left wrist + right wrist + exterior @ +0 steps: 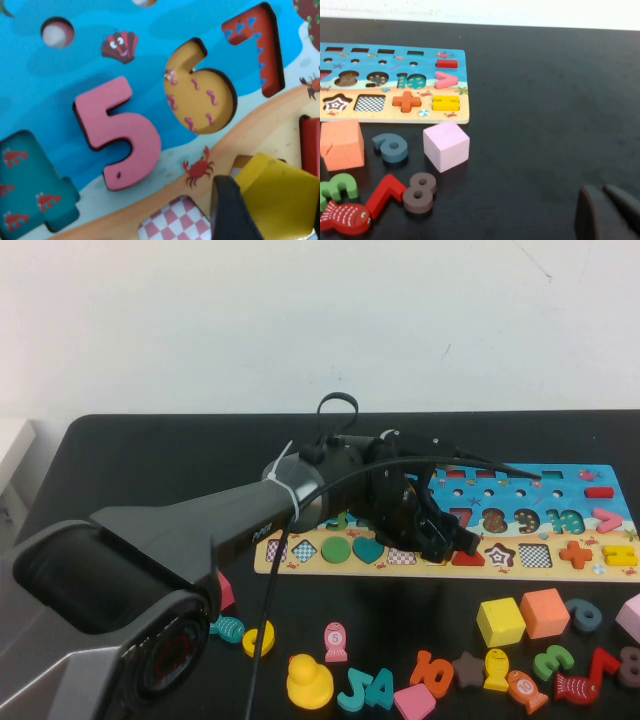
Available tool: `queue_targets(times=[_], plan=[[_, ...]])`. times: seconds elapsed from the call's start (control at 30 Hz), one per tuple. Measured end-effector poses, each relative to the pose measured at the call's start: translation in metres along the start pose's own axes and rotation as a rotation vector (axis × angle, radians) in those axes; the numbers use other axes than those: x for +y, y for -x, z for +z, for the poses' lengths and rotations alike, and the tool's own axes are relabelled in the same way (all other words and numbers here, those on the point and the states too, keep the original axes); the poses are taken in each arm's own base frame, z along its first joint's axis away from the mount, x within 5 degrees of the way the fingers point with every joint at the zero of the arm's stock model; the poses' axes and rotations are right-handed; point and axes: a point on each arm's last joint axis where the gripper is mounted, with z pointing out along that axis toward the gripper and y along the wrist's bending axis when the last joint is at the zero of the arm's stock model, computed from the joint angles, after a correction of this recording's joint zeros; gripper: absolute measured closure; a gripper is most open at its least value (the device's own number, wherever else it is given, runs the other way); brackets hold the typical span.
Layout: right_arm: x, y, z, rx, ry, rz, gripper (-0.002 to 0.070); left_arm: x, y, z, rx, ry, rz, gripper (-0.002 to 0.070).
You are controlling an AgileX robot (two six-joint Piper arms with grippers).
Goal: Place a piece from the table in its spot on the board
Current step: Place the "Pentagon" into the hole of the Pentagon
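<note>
On the left of the black matte bench (140, 455), the left arm reaches across from the near left, and the left gripper (447, 540) sits low over the shape row of the board (560, 575). The left wrist view shows a dark finger (230, 210) pressed against a flat yellow wooden piece (280, 200), held tilted, one corner lifted above a sand-coloured recess. The gripper is clamped on this piece at a moderate width. Just beside the recess lies a pink-and-white chequered slot (170, 220).

The board is a long flat wooden rectangle, blue above and sand-coloured below. In the number row a glossy pink 5 (117, 132) sits raised in its slot. Right of it are an unfilled 6 recess (200, 90) with a yellow printed floor and a 7 recess (260, 45) in red.

On the near side of the bench loose pieces are scattered: a yellow duck (309, 681), a yellow cube (500, 621), an orange cube (544, 612) and, at the far right, a pale pink cube (446, 145) with matte faces.

The right gripper (607, 215) hovers over bare bench at the right, well apart from the board, fingers close together and holding nothing.
</note>
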Motion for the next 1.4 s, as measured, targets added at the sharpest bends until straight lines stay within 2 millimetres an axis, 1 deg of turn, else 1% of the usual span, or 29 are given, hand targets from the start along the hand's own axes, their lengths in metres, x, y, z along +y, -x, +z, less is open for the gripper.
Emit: queue_targets(times=[0.13,0.43,0.7,1.2,1.4], plan=[[0.0000,0.0000,0.0000,0.000,0.000,0.000,0.0657,0.0002,0.0031,-0.0018,-0.010,0.011,-0.002,0.0371],[0.0000,0.0000,0.0000,0.000,0.000,0.000,0.0657,0.0005,0.0016,-0.0020,0.009,0.016,-0.019,0.0371],[0.0000,0.0000,0.0000,0.000,0.000,0.000,0.0657,0.0000,0.0043,-0.0019,-0.023,0.017,-0.014,0.0371],[0.0000,0.0000,0.0000,0.000,0.000,0.000,0.0657,0.0002,0.0037,-0.0019,-0.017,0.020,-0.010,0.0371],[0.0000,0.0000,0.0000,0.000,0.000,0.000,0.0658,-0.0060,0.0009,0.0003,-0.006,0.023,0.017,0.0371]])
